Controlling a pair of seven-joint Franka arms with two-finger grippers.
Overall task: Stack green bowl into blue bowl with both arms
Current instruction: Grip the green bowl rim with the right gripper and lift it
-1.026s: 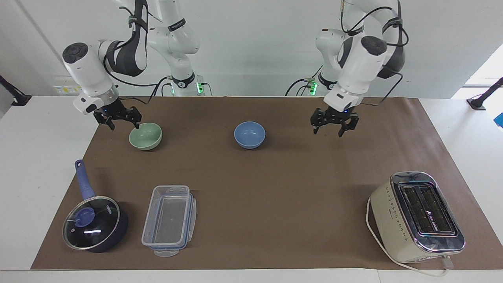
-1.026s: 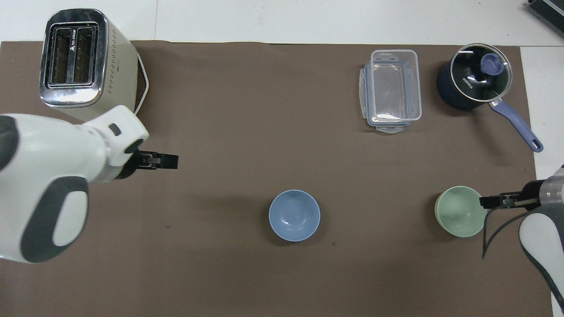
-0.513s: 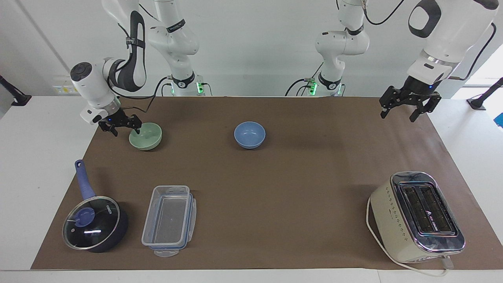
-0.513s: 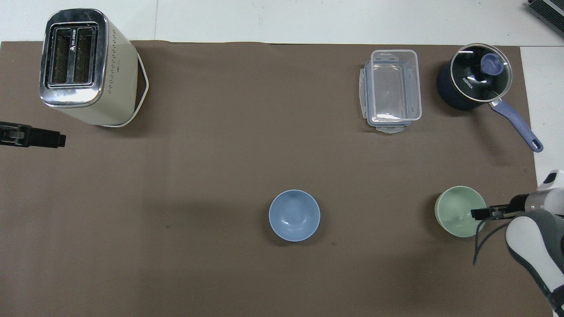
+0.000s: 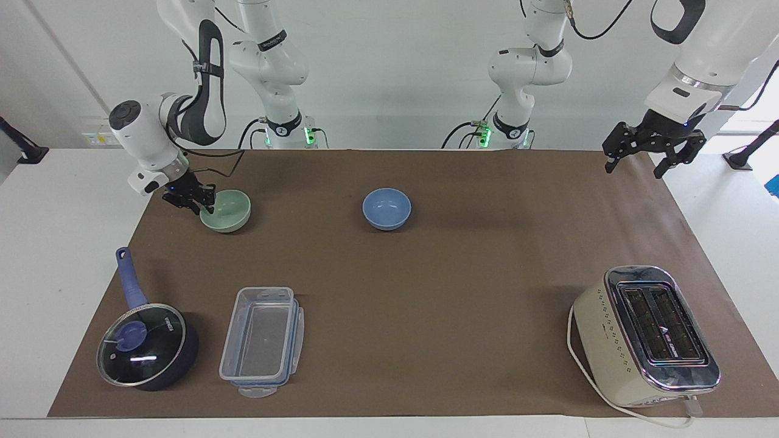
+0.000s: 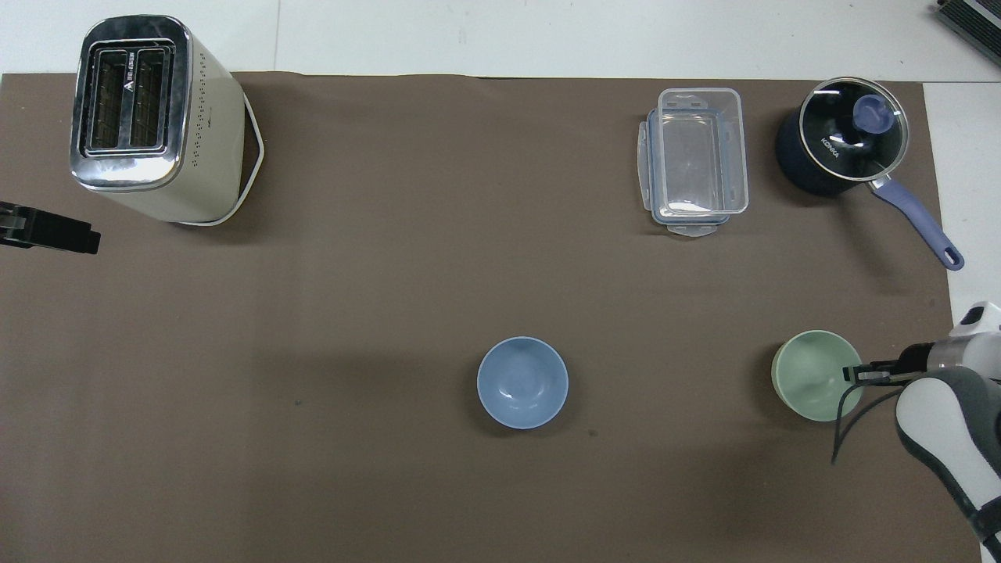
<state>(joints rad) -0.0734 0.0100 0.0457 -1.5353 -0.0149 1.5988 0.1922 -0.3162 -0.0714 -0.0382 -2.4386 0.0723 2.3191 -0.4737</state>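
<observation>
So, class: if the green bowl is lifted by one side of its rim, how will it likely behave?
The green bowl looks rigid, so it should keep its shape. Held at one rim edge by the right gripper, it may tilt. Its smooth surface could slip.

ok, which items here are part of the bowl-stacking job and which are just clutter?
In the job:
- green bowl, right pincer at its rim
- blue bowl, mid-mat
- left pincer, open, raised over the mat's edge at the left arm's end

Just lying about:
- toaster
- lidded saucepan
- clear plastic container
</observation>
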